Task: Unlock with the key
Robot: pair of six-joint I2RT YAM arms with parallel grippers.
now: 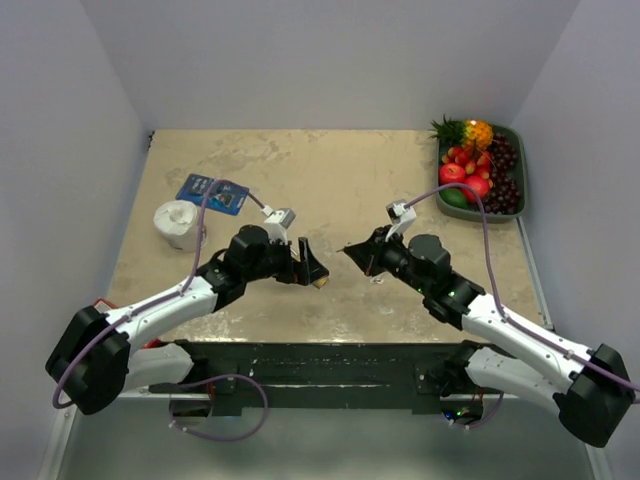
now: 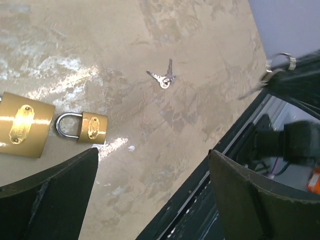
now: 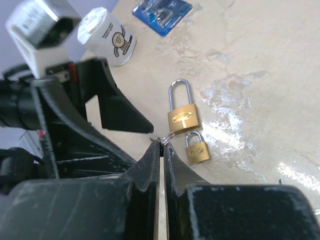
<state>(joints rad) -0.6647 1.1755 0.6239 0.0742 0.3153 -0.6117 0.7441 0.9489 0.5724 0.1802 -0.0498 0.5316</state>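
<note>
Well — right gripper (image 3: 161, 145) was pinched tight on the key's head (image 2: 287, 60) w/ the blade sticking out from the fingertips; left gripper (image 2: 152, 165) gaped wide above the small padlock (image 2: 89, 127). Risk: a misaligned key could miss the keyhole. Padlock lay flat, long axis left–right in left wrist view, shackle pointing at the bigger padlock (image 2: 22, 125) just beside it.

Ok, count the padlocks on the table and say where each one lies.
2. The larger padlock lies on the table ahead of the left gripper; the smaller padlock lies close beside it, shackle toward it. Some tabletop is out of sight, so another may be hidden.
</note>
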